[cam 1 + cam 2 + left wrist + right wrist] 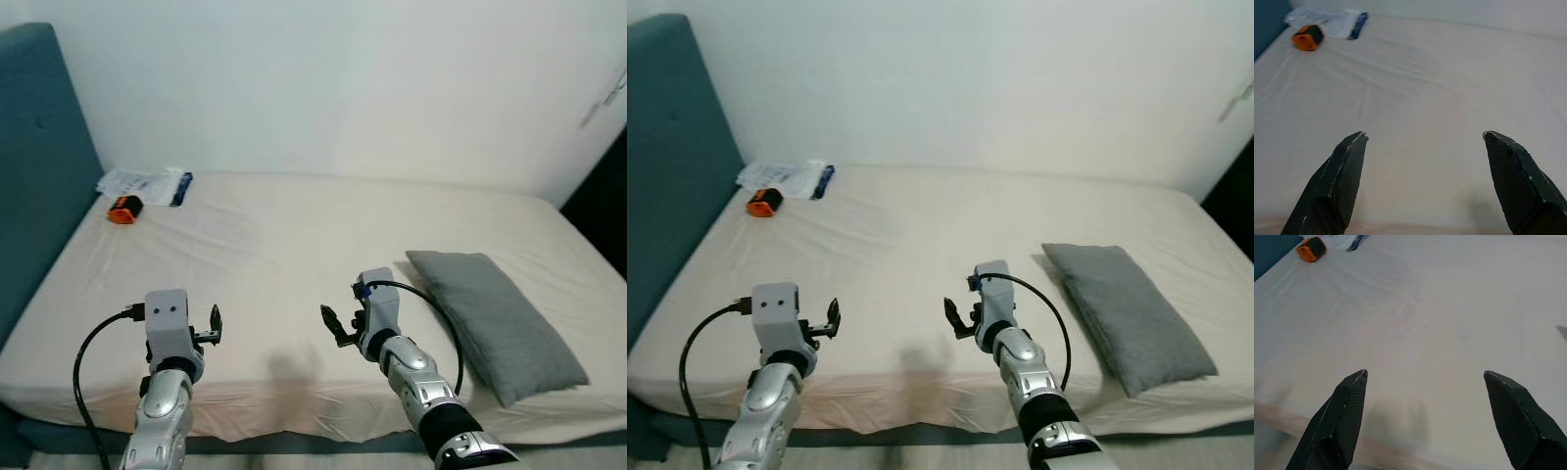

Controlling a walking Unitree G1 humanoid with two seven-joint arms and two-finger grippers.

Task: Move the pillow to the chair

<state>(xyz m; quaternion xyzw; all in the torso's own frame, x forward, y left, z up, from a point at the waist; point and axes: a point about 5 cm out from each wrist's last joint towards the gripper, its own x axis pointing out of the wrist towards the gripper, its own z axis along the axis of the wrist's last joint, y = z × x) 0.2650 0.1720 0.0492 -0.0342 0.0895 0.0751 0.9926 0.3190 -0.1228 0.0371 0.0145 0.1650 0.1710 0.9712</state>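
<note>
Step in hand: approach, before any grasp; the pillow (pixel 495 318) is untouched and no chair is visible from this stance.
Pillow: grey, flat, lying on the near right part of the bed (pixel 294 245); its long side runs from far-left to near-right; its near corner lies close to the bed's near edge.
Left tool (pixel 210 325): raised over the near left edge of the bed; in the left wrist view its fingers (pixel 1337 181) stand wide apart with bare sheet between them; it holds nothing.
Right tool (pixel 338 326): raised over the near middle of the bed, to the left of the pillow and apart from it; in the right wrist view its fingers (pixel 1339 418) stand wide apart over bare sheet; it holds nothing.
Other items: an orange and black object (pixel 124 209) and a white packet (pixel 147 185) lie at the far left corner, near the blue headboard (pixel 39 176); well apart from the pillow and judged irrelevant to the task.
Next move calls for: turning or stepping right so that the pillow sits between the two tools; then closing on its near edge or corner; a soft, limp item is likely to sag, so a two-tool hold seems safer than one.
After grasp: the chair has to be located; the robot must probably turn away from the bed.
</note>
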